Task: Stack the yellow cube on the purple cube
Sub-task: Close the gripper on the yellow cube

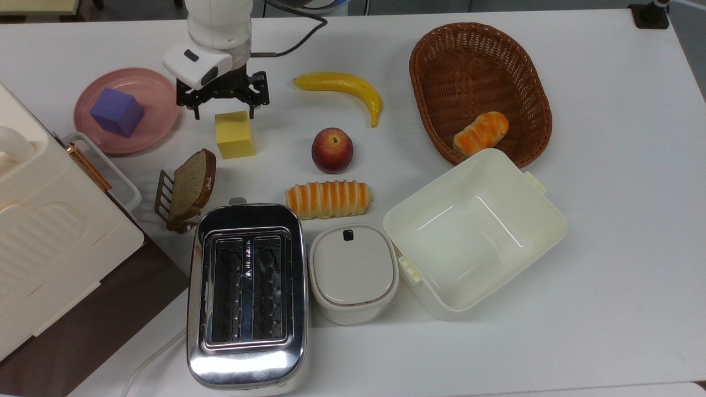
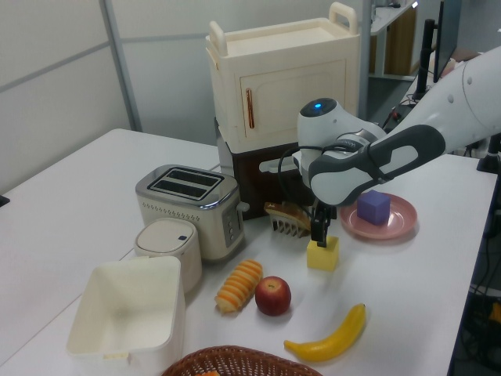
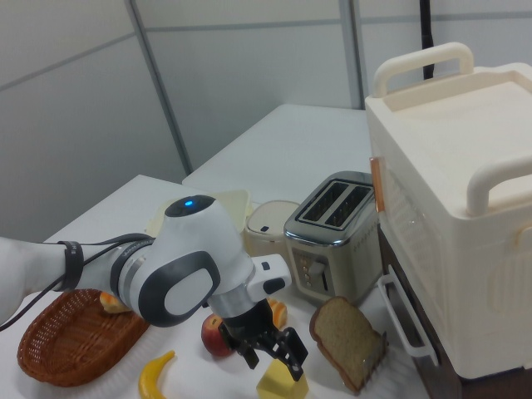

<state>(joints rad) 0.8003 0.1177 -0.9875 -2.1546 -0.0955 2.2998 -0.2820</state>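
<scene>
Hand [image 1: 223, 113] spread wide, empty, fingers still above yellow cube [image 1: 235, 135].

You had a pale-yellow cube [image 1: 235, 134], a violet-purple cube [image 1: 116, 112] on a pink plate [image 1: 157, 105], a brown wicker basket [image 1: 479, 53], orange-striped bread [image 1: 327, 199], a red peach [image 1: 332, 149], a chrome toaster [image 1: 246, 361] and a white worktop [image 1: 606, 220].

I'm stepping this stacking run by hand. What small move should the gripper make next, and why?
Probably lower straight down so the fingers straddle the yellow cube, then close. The gripper is open above the cube's far edge, not yet around it, and the cube sits on the table, apart from the purple cube on the pink plate.
</scene>
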